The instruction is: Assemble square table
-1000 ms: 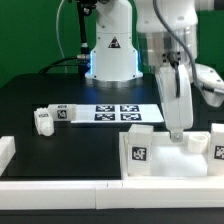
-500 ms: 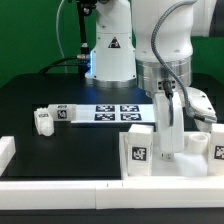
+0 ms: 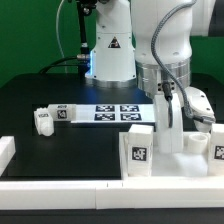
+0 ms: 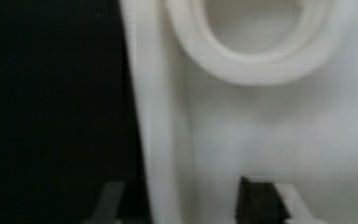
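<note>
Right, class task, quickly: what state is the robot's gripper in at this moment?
Gripper: jaws either side of the square table top's rim; whether they grip it cannot be told.

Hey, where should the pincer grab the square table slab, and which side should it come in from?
Take the square table slab by its raised rim, coming straight down from above. That rim is a thin upright wall, with bare mat outside it and a round socket inside. One finger fits on each side, which is how the pincer straddles it.
</note>
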Robot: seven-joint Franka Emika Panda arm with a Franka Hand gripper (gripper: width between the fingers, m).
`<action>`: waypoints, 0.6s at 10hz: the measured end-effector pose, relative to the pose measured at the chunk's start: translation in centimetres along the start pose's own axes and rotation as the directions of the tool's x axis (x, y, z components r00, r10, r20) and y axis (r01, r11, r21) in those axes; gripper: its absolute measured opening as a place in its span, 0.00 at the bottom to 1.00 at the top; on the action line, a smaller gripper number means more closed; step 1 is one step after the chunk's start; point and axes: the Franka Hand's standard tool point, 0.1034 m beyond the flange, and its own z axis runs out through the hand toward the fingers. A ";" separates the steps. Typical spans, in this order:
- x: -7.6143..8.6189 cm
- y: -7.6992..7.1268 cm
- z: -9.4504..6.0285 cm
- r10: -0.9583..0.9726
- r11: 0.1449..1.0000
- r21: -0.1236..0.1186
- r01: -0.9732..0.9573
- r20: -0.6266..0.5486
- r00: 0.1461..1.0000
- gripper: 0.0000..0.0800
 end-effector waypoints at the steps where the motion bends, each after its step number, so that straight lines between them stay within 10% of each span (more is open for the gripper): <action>1: 0.0 0.0 0.0 -0.012 1.000 0.000 0.012 0.000 1.000 0.10; 6: 0.0 0.1 -0.1 -0.054 0.999 -0.002 0.054 -0.001 0.999 0.10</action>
